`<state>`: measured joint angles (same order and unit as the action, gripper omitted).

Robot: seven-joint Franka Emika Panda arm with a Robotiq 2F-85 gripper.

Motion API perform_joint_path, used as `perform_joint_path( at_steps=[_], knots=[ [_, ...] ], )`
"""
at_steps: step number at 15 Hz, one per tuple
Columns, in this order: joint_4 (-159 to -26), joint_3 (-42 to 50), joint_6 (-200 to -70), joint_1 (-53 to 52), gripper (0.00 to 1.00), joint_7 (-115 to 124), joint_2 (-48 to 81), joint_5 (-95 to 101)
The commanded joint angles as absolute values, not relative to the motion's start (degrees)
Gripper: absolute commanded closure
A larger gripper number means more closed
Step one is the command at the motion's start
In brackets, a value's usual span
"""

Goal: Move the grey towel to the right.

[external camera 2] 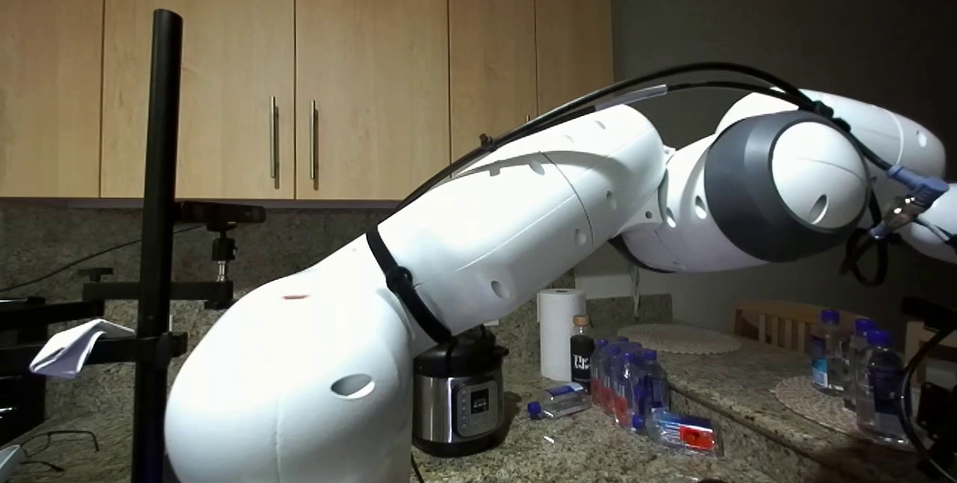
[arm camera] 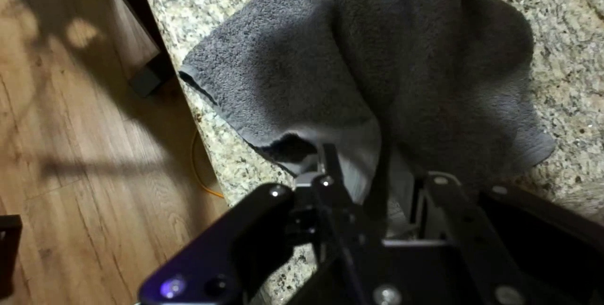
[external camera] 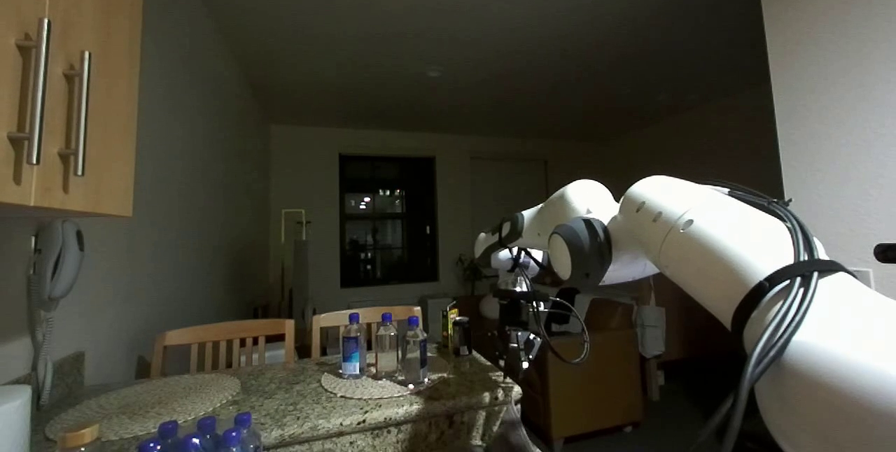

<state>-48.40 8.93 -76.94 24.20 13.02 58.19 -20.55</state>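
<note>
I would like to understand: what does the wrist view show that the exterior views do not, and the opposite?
Only the wrist view: an orange cord, floor planks and a clear sight of the grey towel.
Only the exterior views: blue-capped bottles, wooden wall cabinets and the white arm.
Both: speckled stone countertop and the tool.

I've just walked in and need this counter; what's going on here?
A robot arm has its gripper at a grey towel, which lies rumpled on the speckled counter, one corner by the edge. The jaws stand apart with fabric showing between them; any contact is hard to tell. Three bottles stand on a woven mat.
</note>
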Motion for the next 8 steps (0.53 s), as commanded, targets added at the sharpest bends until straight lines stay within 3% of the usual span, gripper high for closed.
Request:
perform_joint_path(
  at_steps=[1, 6, 8],
  knots=[
    [-41.9, 7.9, -73.8, 25.4, 0.35, 12.3, 61.5, -17.4],
    [-38.8, 9.3, -75.7, 24.7, 0.02, 8.2, 63.5, -17.0],
    [-37.5, 9.6, -76.7, 24.6, 0.0, 5.5, 64.4, -16.3]
  ],
)
